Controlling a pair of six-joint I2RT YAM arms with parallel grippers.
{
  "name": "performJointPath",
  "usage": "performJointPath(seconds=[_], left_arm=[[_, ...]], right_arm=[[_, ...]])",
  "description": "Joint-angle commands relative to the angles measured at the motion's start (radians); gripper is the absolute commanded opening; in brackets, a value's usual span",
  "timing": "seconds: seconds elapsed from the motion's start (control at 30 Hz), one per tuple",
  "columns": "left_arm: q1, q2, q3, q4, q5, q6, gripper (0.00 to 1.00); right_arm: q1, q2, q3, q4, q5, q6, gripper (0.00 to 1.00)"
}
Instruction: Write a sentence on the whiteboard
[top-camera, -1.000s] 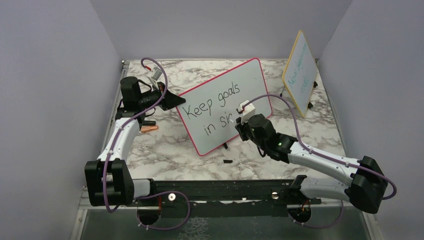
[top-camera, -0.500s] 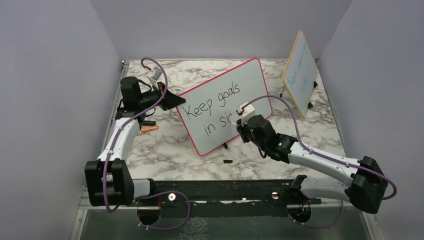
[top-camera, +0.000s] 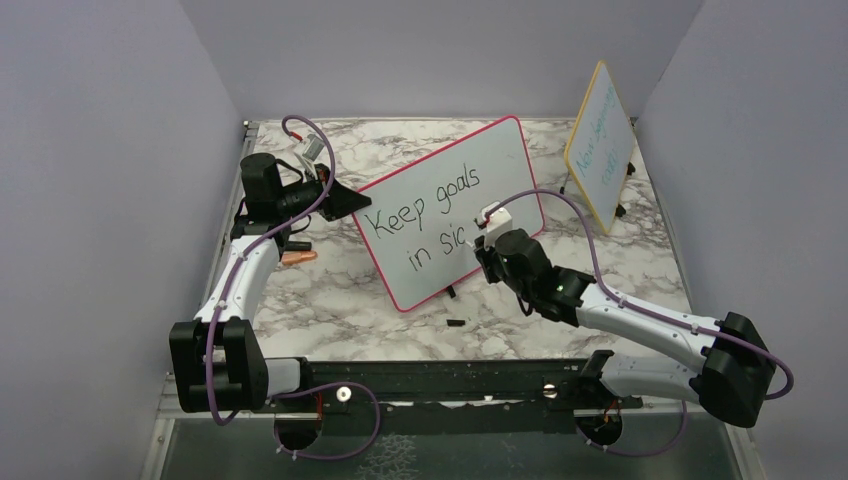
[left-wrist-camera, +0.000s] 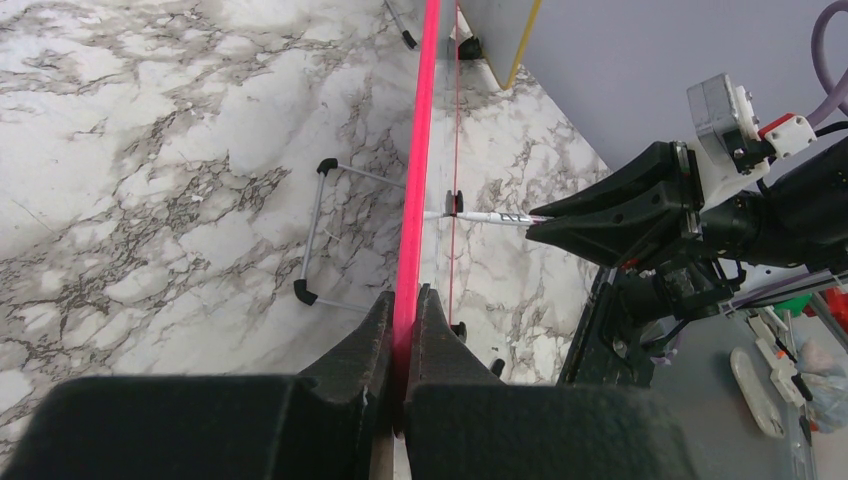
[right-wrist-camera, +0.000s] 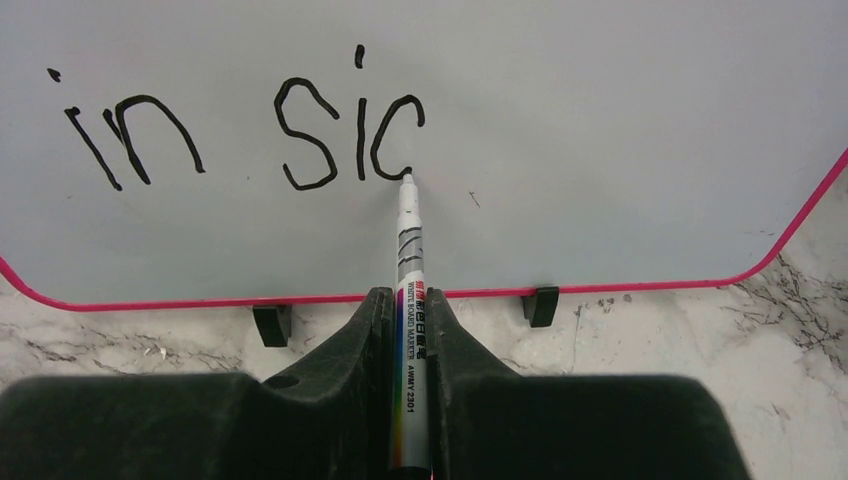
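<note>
The whiteboard (top-camera: 500, 160), pink-red framed, stands tilted on the marble table. On it the sentence (top-camera: 425, 205) reads "Keep goals" above "in sic" in black. My left gripper (top-camera: 350, 200) is shut on the board's left edge; in the left wrist view its jaws (left-wrist-camera: 404, 300) pinch the pink frame (left-wrist-camera: 425, 120). My right gripper (top-camera: 482, 240) is shut on a silver whiteboard marker (right-wrist-camera: 410, 260). The marker tip touches the board (right-wrist-camera: 600, 120) at the lower end of the last curved letter of the sentence (right-wrist-camera: 250, 130). The marker (left-wrist-camera: 490, 217) also shows in the left wrist view.
A smaller yellow-framed board (top-camera: 600, 145) with teal writing leans at the back right. An orange object (top-camera: 298, 257) lies by the left arm. A small black cap (top-camera: 455, 323) sits in front of the whiteboard. A wire stand (left-wrist-camera: 315, 230) props the board from behind. Grey walls close three sides.
The right gripper has shifted slightly down and right with the marker; the stroke after "si" has grown into a c-shaped curve. The left arm has not moved.
</note>
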Motion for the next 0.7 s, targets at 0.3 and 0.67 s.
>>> performJointPath(seconds=[0.3, 0.67], left_arm=[[-0.018, 0.036, -0.014, -0.087, -0.085, 0.082, 0.0], [-0.018, 0.034, -0.016, -0.087, -0.085, 0.082, 0.0]], right_arm=[[-0.018, 0.006, 0.025, 0.111, 0.042, -0.011, 0.01], [-0.021, 0.01, 0.035, 0.114, 0.037, -0.012, 0.0]])
